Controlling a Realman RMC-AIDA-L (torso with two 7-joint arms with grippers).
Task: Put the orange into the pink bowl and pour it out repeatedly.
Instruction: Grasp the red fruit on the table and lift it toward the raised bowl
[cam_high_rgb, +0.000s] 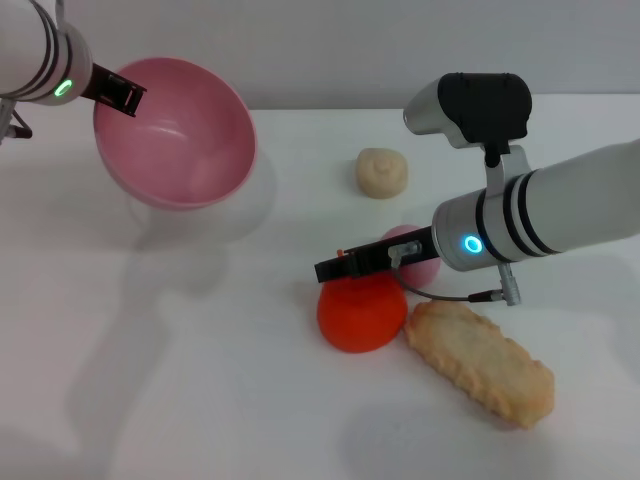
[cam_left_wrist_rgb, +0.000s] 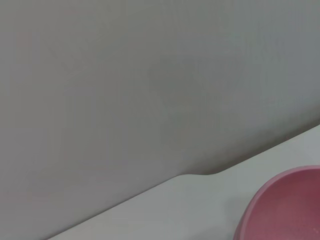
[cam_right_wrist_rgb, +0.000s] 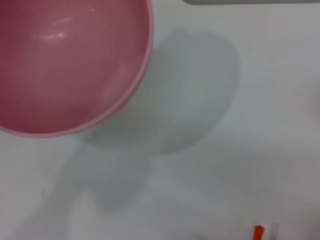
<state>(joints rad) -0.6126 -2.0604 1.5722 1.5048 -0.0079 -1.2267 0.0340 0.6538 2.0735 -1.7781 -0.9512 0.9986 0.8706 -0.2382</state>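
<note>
My left gripper (cam_high_rgb: 125, 92) is shut on the rim of the pink bowl (cam_high_rgb: 175, 135) and holds it raised and tilted above the table at the far left, its opening facing the middle. The bowl is empty; it also shows in the left wrist view (cam_left_wrist_rgb: 285, 205) and the right wrist view (cam_right_wrist_rgb: 65, 65). The orange (cam_high_rgb: 362, 315) rests on the table in the middle. My right gripper (cam_high_rgb: 335, 268) is right over its top, touching or nearly touching it. A small orange-red bit (cam_right_wrist_rgb: 258, 233) shows at the edge of the right wrist view.
A small pink ball (cam_high_rgb: 420, 268) lies just behind the orange, partly hidden by my right gripper. A beige bun (cam_high_rgb: 381, 171) sits farther back. A long tan biscuit-like toy (cam_high_rgb: 480, 362) lies to the right of the orange. The bowl's shadow falls on the white table (cam_high_rgb: 200, 380).
</note>
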